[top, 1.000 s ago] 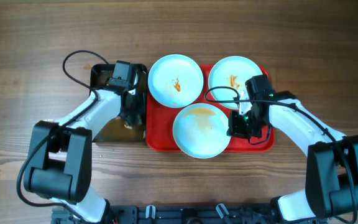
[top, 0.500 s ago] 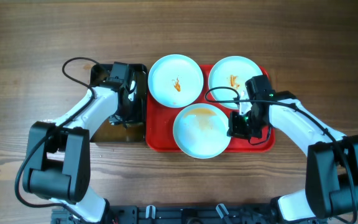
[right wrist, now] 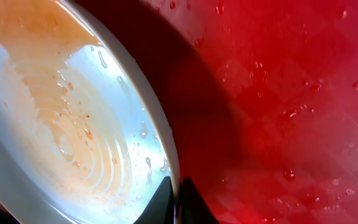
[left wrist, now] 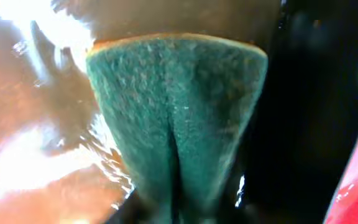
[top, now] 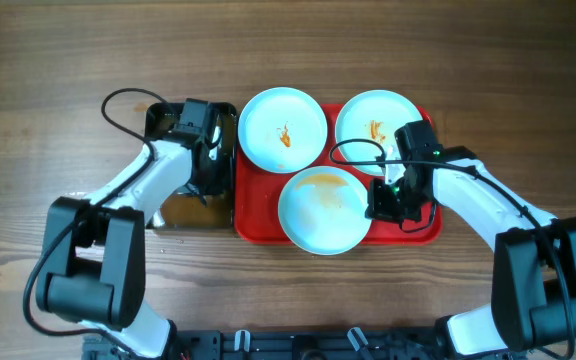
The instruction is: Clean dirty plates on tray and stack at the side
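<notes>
Three plates sit on the red tray mid-frame. The right pincer is clamped on the rim of the lower plate. The left pincer, over the black basin at left, pinches a folded green sponge.

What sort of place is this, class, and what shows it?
Probably a robot dishwashing test bench, not a kitchen: a wooden table, a red tray of smeared plates, and a green sponge in a black basin.

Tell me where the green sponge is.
In the left wrist view, the green sponge fills the middle, inside the black basin, left of the red tray.
</notes>
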